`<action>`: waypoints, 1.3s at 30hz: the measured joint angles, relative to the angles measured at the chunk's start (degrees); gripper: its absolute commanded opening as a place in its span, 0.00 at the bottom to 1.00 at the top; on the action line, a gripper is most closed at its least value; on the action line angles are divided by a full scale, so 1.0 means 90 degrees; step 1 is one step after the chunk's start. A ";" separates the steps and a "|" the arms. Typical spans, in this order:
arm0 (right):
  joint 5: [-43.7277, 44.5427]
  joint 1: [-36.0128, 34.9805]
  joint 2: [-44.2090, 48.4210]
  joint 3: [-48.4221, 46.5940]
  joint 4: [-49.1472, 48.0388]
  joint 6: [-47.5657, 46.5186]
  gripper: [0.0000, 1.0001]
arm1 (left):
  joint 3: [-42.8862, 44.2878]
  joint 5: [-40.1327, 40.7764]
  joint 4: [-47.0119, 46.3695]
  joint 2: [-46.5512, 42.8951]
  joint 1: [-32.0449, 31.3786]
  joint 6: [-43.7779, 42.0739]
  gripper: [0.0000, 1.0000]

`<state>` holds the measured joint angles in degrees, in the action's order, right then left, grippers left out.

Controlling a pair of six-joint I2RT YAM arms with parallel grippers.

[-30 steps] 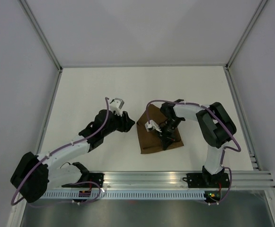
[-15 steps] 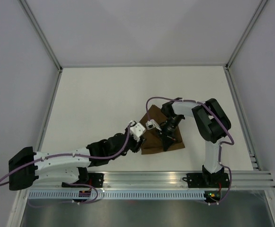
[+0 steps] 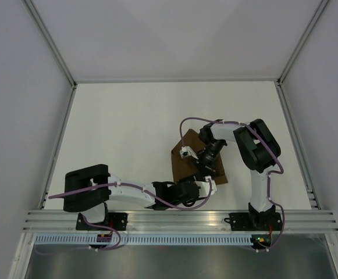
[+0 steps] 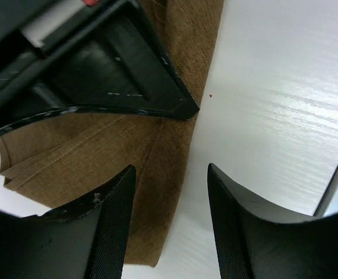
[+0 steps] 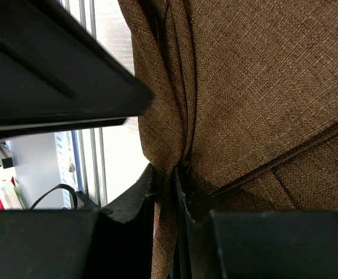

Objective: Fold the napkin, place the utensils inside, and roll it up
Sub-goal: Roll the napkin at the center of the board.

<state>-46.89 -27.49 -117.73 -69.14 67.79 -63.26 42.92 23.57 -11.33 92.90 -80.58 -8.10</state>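
White surface [image 3: 128,128], pale walls all round. On the left, the left arm [image 3: 128,193] lies stretched low along the near rail [image 3: 174,220]. The left hand [image 4: 170,170] is right at the cloth, fingers [image 4: 107,232] well apart and gripping nothing, with the napkin [image 3: 184,161] edge lying flat beneath the gap. The brown napkin sits folded, right of centre, near that rail. On it, the right hand [image 5: 164,174] is narrow, pinching a raised fold of napkin tight between its pads.
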 measured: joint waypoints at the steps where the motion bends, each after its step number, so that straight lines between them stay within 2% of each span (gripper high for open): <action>1: -0.0007 0.0005 -0.0017 -0.0010 0.0019 0.0000 0.17 | 0.0019 -0.0010 -0.0046 0.0155 0.0000 -0.0061 0.58; 11: -0.0090 0.0056 -0.0180 -0.0102 0.0175 0.0000 0.17 | 0.0308 -0.0017 -0.0884 0.1037 -0.0002 -0.0430 0.58; 14: -0.0109 0.0075 -0.0260 -0.0138 0.0267 -0.0005 0.17 | 0.0352 -0.0022 -0.1093 0.1171 0.0000 -0.0444 0.51; 15: -0.0104 0.0083 -0.0284 -0.0143 0.0311 -0.0012 0.17 | 0.0355 -0.0019 -0.1120 0.1188 0.0000 -0.0447 0.44; 17: -0.0114 0.0100 -0.0347 -0.0168 0.0393 -0.0039 0.17 | 0.0355 -0.0097 -0.1120 0.1214 0.0046 -0.0459 0.36; 18: -0.0114 0.0104 -0.0376 -0.0182 0.0437 -0.0058 0.17 | 0.0355 -0.0141 -0.1124 0.1226 0.0073 -0.0466 0.29; 21: -0.0121 0.0119 -0.0457 -0.0248 0.0539 -0.0112 0.18 | 0.0357 -0.0376 -0.1088 0.1229 0.0177 -0.0469 0.18; 23: -0.0117 0.0129 -0.0481 -0.0272 0.0588 -0.0148 0.20 | 0.0359 -0.0563 -0.1061 0.1224 0.0238 -0.0474 0.13; 25: -0.0100 0.0138 -0.0483 -0.0287 0.0617 -0.0177 0.26 | 0.0386 -0.0758 -0.0996 0.1209 0.0311 -0.0478 0.08; 29: -0.0095 0.0177 -0.0471 -0.0350 0.0760 -0.0185 0.46 | 0.0461 -0.1258 -0.0835 0.1171 0.0505 -0.0469 0.03; 30: -0.0092 0.0204 -0.0449 -0.0364 0.0809 -0.0187 0.48 | 0.0471 -0.1430 -0.0804 0.1158 0.0573 -0.0466 0.02; 39: -0.0158 0.0835 0.0274 -0.0794 0.0665 -0.0272 0.54 | 0.0911 -0.3344 -0.0068 0.1161 0.1489 -0.0066 0.02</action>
<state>-48.31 -19.97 -115.26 -76.29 73.78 -65.71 51.11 -6.52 -11.94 103.35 -67.18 -8.69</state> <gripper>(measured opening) 0.532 0.174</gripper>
